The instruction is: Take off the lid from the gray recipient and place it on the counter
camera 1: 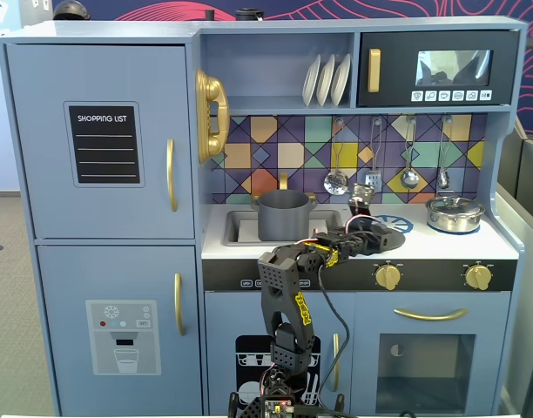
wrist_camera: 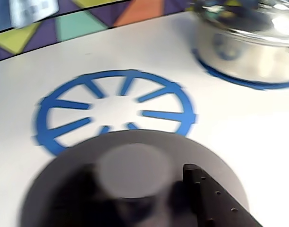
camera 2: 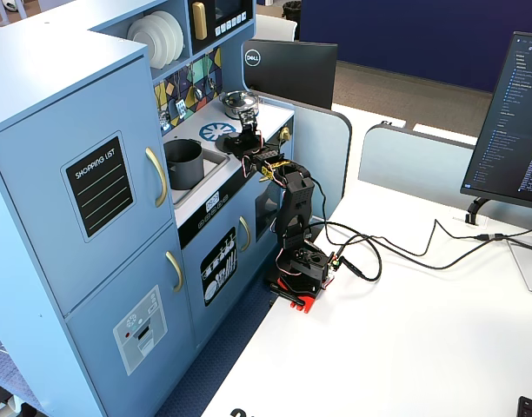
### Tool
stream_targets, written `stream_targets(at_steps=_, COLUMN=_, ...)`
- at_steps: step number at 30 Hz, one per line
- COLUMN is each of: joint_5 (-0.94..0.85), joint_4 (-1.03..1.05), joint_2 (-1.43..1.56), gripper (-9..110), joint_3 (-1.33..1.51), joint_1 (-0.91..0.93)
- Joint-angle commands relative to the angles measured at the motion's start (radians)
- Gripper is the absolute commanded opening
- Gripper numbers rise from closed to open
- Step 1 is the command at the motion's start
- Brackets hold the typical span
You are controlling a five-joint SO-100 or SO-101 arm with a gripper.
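Observation:
The matte dark gray pot point(camera 1: 284, 216) stands open in the sink recess, also in the other fixed view point(camera 2: 183, 162). The dark gray lid point(wrist_camera: 149, 138) fills the lower wrist view, its knob point(wrist_camera: 134, 169) between my jaws. My gripper point(wrist_camera: 135, 189) is shut on the knob and holds the lid low over the white counter point(wrist_camera: 239, 127), at the near edge of the blue burner ring point(wrist_camera: 64, 104). In a fixed view the gripper point(camera 1: 371, 233) is right of the pot, with the lid point(camera 1: 387, 237) beside the ring point(camera 1: 397, 223). The wrist view is blurred.
A shiny silver pot with its lid point(camera 1: 455, 212) stands at the counter's right end, also in the wrist view point(wrist_camera: 248, 42). Utensils hang on the tiled back wall point(camera 1: 371, 165). The sink recess point(camera 1: 236, 228) lies left of the gripper.

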Motion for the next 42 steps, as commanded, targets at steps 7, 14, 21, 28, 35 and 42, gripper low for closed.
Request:
stream_targets(at_steps=7, joint_5=0.061, joint_4=0.011, joint_2=0.103, gripper=34, joint_3=-0.133, joint_1=-0.009)
stream_targets(at_steps=14, joint_5=0.017, joint_4=0.436, joint_2=0.393, gripper=14, joint_3=-0.219, joint_1=-0.094)
stream_targets(at_steps=21, joint_5=0.066, joint_4=1.266, joint_2=0.798, gripper=0, joint_3=-0.156, joint_1=-0.264)
stream_targets(at_steps=28, joint_5=0.152, joint_4=1.465, joint_2=1.048, gripper=0, joint_3=0.176, joint_1=-0.448)
stream_targets(at_steps=35, joint_5=0.276, joint_4=1.371, joint_2=1.186, gripper=0, joint_3=0.571, joint_1=-0.626)
stream_targets(at_steps=42, joint_5=0.284, joint_4=1.005, joint_2=1.221, gripper=0, joint_3=0.884, joint_1=-0.683)
